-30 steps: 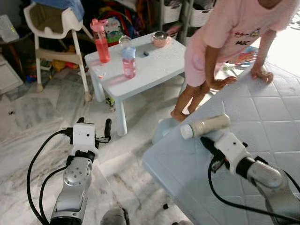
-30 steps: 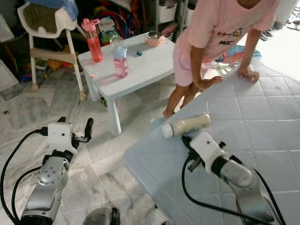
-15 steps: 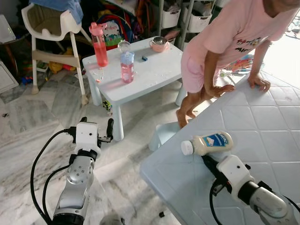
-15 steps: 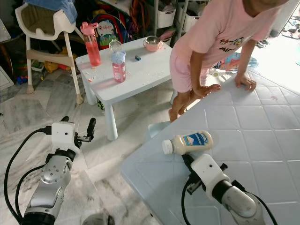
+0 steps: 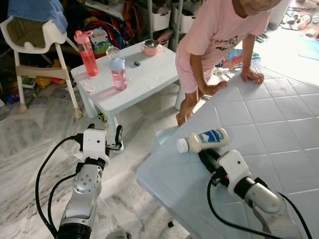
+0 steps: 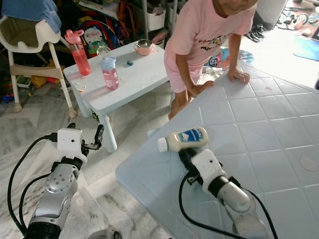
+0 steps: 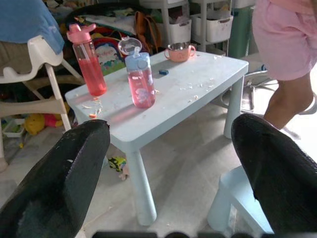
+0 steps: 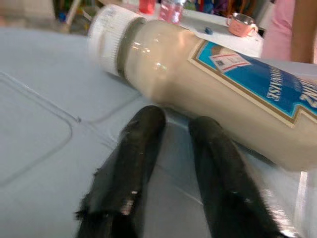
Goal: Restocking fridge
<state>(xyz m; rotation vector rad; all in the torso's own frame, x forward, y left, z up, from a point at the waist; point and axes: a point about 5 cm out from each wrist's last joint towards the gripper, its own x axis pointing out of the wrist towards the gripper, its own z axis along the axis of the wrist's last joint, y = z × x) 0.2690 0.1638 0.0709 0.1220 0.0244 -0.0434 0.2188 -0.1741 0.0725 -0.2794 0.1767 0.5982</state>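
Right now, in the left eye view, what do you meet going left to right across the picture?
High chair → red bottle → left gripper → pink cup → mayonnaise bottle → right gripper → person's hand.

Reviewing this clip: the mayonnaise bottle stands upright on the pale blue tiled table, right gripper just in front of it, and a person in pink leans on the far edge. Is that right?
Not quite. The mayonnaise bottle lies on its side, white cap toward the table's near edge, as the left eye view shows. The rest holds: it rests on the pale blue tiled table, the right gripper sits just in front of it, and the person in pink leans on the far edge.
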